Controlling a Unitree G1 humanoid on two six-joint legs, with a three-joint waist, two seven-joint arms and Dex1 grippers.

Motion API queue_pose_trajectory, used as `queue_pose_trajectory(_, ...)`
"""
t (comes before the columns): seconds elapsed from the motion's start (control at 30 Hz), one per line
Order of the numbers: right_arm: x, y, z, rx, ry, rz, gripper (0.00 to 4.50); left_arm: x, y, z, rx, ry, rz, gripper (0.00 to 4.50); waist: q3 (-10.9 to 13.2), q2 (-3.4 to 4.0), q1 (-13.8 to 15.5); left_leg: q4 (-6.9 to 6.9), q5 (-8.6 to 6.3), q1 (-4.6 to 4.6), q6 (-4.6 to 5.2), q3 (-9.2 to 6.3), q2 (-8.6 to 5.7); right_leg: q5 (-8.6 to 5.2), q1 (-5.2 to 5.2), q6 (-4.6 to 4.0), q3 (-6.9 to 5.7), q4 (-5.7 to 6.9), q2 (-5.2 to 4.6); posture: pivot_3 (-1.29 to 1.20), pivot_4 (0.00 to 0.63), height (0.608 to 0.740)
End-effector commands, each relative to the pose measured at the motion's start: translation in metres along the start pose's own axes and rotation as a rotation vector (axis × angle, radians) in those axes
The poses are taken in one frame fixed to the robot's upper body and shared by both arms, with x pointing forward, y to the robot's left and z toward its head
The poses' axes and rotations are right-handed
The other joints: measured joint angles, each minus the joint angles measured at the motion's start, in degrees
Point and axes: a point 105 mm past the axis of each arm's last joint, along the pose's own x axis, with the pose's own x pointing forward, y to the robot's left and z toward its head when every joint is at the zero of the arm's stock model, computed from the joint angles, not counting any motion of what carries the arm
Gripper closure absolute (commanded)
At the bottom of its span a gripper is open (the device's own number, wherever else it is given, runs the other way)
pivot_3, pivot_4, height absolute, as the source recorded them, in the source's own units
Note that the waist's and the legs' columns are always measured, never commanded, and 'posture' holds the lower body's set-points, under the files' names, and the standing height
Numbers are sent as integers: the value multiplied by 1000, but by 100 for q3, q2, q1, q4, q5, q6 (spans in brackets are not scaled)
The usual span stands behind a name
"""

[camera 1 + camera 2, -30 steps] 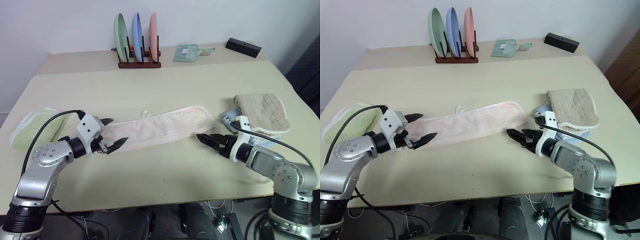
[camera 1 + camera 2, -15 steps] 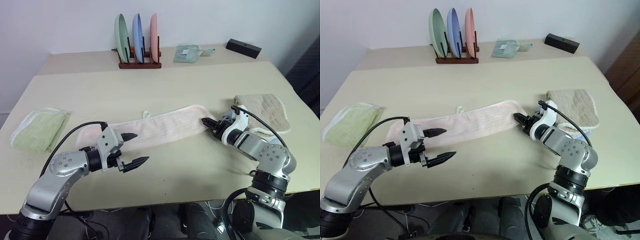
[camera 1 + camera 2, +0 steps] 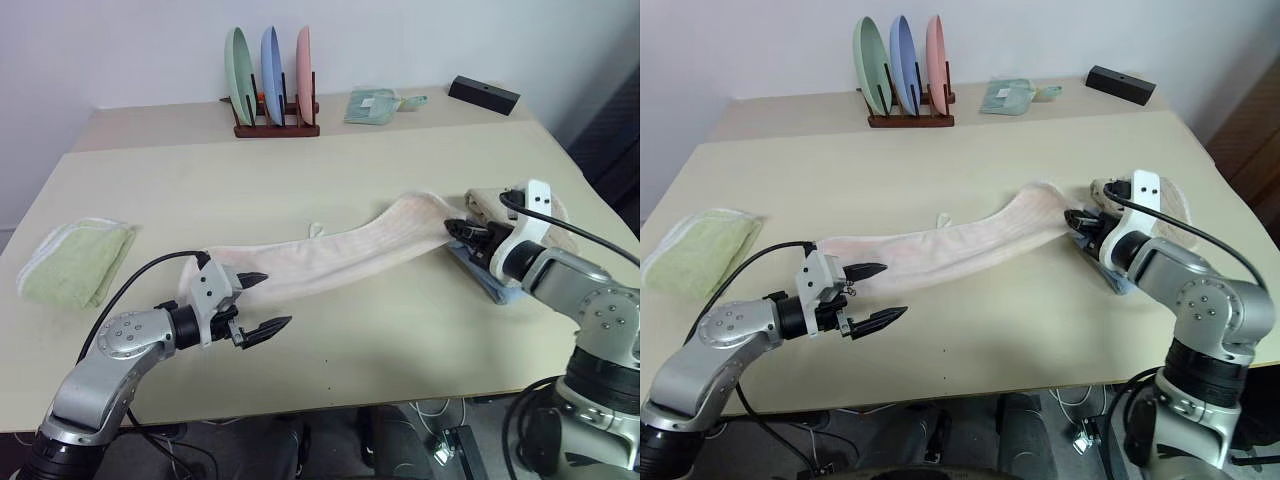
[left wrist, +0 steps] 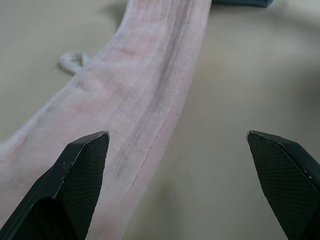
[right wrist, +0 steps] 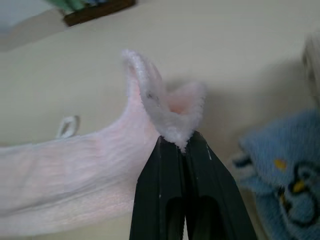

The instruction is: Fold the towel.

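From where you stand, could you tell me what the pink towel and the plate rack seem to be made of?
The pink towel looks like soft terry cloth: its pinched edge is fuzzy and it drapes limply. The plate rack looks like dark-stained wood, though its finish is hard to judge.

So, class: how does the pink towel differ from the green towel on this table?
The pink towel lies stretched long; the green towel sits folded compact. The pink one's end is lifted, pinched by the right gripper; the green one lies untouched. Both rest on the table.

Bare bench [image 3: 380, 320] is lying open between both arms in front of the stretched towel [image 3: 340, 248], while a beige towel [image 3: 560, 215] is crowding the right edge.
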Motion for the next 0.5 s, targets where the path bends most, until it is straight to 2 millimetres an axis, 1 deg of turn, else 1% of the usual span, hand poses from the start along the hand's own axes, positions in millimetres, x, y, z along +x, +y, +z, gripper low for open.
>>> queue_pose_trajectory(0.03, 3, 54, 13, -222, -18, 230, 4471, -1, 9, 9, 47, -31, 23, 0, 1, -1, -4, 0, 0, 0, 0, 2, 0, 0, -1, 0, -1, 0, 0, 0, 150, 735)
queue_pose_trajectory(0.07, 5, 67, 9, -284, 5, 288, 4471, -1, 10, 9, 49, -32, 26, 0, 1, -1, 0, 0, 0, 0, 0, 2, 1, 0, -1, 0, -2, 0, 0, 0, 150, 735)
queue_pose_trajectory(0.13, 11, 86, 1, -361, 39, 376, 4471, -1, 13, 10, 54, -35, 31, 0, 1, -3, 13, 0, 0, -1, 0, 2, 1, 0, 0, 0, -3, -3, 0, 0, 150, 735)
queue_pose_trajectory(0.17, 20, 100, -9, -384, 70, 434, 4471, -1, 14, 11, 56, -37, 34, 0, 1, -4, 10, 0, 0, -1, 0, 1, 1, 0, 0, 0, -3, -4, 0, 0, 150, 735)
queue_pose_trajectory(0.2, 27, 109, -16, -397, 90, 470, 4471, 0, 15, 11, 58, -39, 36, 0, 1, -5, -3, 0, 0, -1, 0, 2, 0, 0, 0, 0, -3, -5, -1, 0, 150, 735)
queue_pose_trajectory(0.23, 35, 121, -26, -434, 119, 518, 4471, 0, 16, 12, 58, -41, 40, 0, 1, -6, -3, 1, 0, 0, 0, 3, 0, 0, 0, 1, -3, -4, 0, 0, 150, 735)
queue_pose_trajectory(0.27, 44, 127, -36, -462, 144, 535, 4471, 0, 16, 12, 56, -42, 44, 0, 1, -6, -6, 1, 0, -1, 0, 2, 1, 0, -1, 0, -3, -3, 0, 0, 150, 735)
queue_pose_trajectory(0.37, 60, 139, -58, -488, 187, 581, 4471, 0, 15, 12, 54, -46, 48, 0, 1, -9, 25, 1, 0, -4, -1, 1, -1, 1, -4, 0, -3, -4, -1, 0, 150, 735)
queue_pose_trajectory(0.43, 68, 146, -70, -491, 209, 606, 4471, 0, 14, 12, 51, -45, 57, 0, 2, -11, 37, 3, 0, -8, 0, 0, -5, 1, -4, 0, -3, -7, -4, 0, 150, 735)
queue_pose_trajectory(0.5, 73, 148, -76, -490, 218, 606, 4471, -1, 14, 11, 46, -42, 66, 0, 1, -11, 27, 5, -1, -6, 1, -1, -7, 1, -3, 0, -3, -9, -4, 0, 150, 735)
